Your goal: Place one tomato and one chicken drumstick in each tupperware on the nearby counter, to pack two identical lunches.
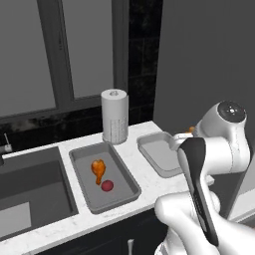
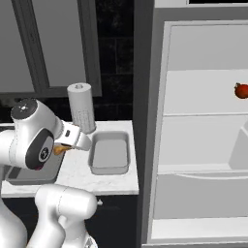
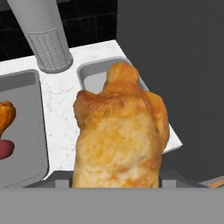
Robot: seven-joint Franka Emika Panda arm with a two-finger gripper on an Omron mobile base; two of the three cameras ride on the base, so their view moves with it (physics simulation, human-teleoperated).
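Observation:
My gripper [image 3: 116,181] is shut on a golden chicken drumstick [image 3: 120,135], which hangs over the near edge of the right tupperware [image 3: 94,74]. That grey tray [image 1: 157,154] looks empty. The left tupperware [image 1: 79,154] holds another drumstick [image 1: 98,170] and a red tomato [image 1: 107,186] side by side. Both trays rest on the white marbled counter [image 1: 132,149]. A second tomato [image 2: 241,90] lies on a shelf of the open fridge at the right. A sliver of the held drumstick [image 2: 60,149] peeks out beside the hand.
A paper-towel roll [image 1: 115,115] stands behind the two trays against the dark wall. The dark sink basin [image 1: 25,184] lies left of the left tray. The white open fridge [image 2: 203,145] takes up the right side, its grey side wall bordering the counter's end.

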